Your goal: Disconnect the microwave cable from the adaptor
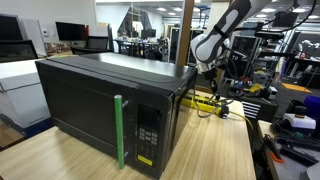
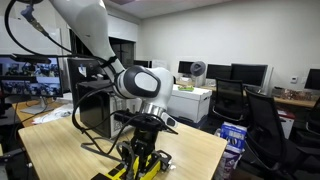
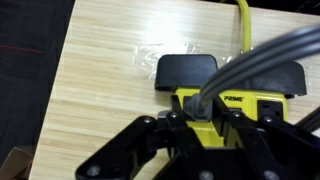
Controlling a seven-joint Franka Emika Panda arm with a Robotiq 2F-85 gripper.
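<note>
Microwave cable (image 3: 262, 55) runs into the yellow adaptor (image 3: 250, 101) on the wooden table (image 3: 100, 90), beside the microwave (image 1: 100, 100). Your gripper (image 3: 206, 120) straddles that junction; I cannot tell whether its jaws pinch the cable.

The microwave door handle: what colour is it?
The handle is bright green, clearest in an exterior view.

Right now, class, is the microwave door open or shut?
Shut: the microwave door sits flush with its front, green handle upright beside the keypad.
</note>
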